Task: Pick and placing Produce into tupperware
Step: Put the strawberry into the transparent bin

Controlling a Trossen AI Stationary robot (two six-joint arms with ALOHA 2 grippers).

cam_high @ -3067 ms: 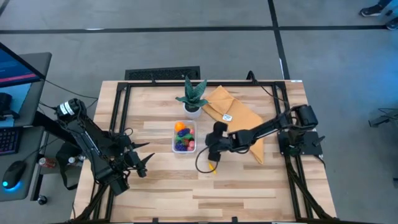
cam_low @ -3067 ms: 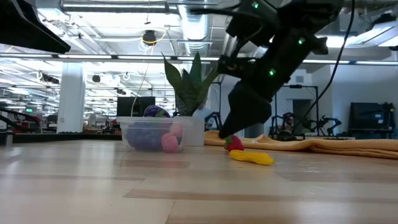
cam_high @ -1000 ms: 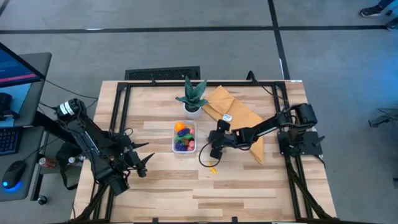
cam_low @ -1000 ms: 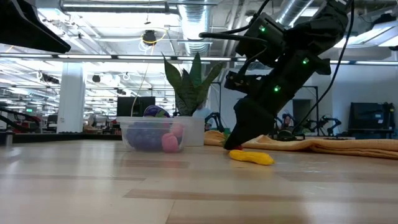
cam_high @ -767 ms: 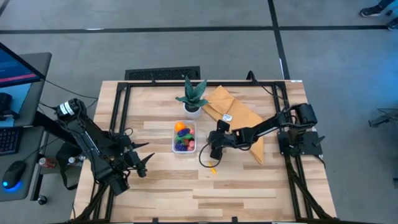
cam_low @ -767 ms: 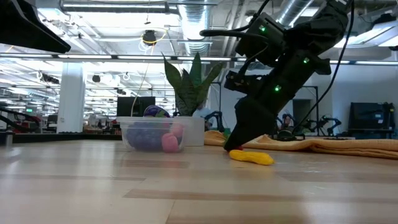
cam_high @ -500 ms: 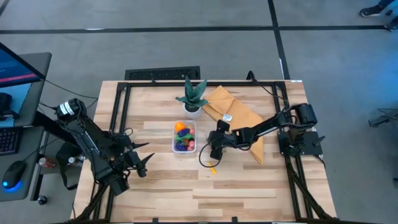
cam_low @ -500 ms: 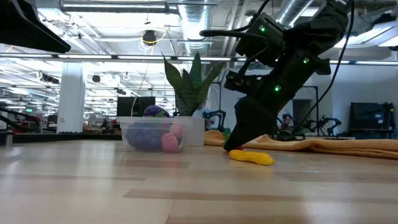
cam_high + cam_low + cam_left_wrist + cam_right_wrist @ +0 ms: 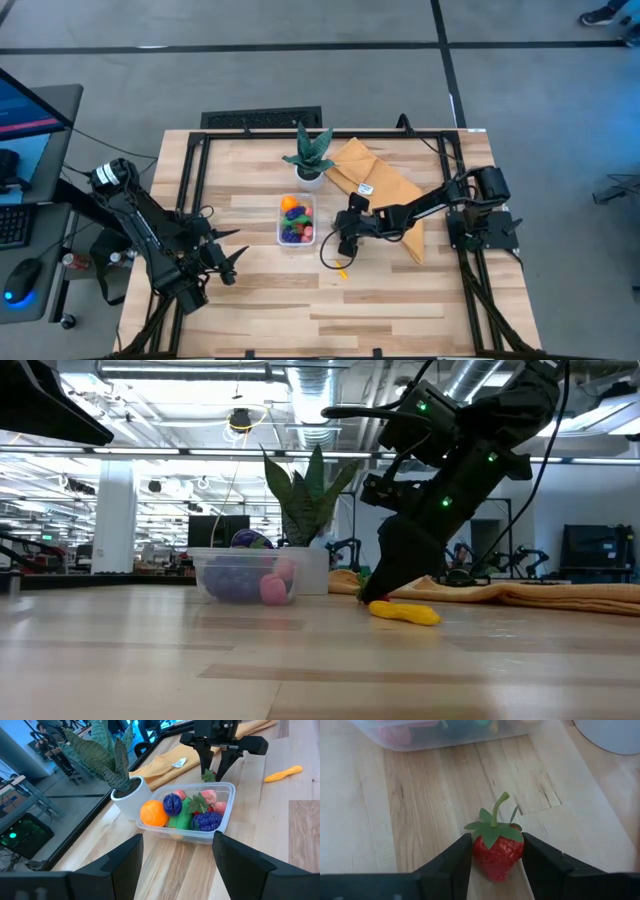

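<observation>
Our right pincer is down on the counter just beside the tub, its fingers closed against both sides of a strawberry that rests on the wood. A yellow piece lies near it. The tub holds an orange, purple, green and pink produce. Our left pincer waits at the counter's left edge, fingers spread, holding nothing.

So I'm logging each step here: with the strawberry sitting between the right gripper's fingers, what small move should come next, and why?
Probably lift. The right gripper has its fingers against both sides of the strawberry, low at the table and short of the tupperware. Raising it a little would likely clear that container's wall before carrying it across.
</observation>
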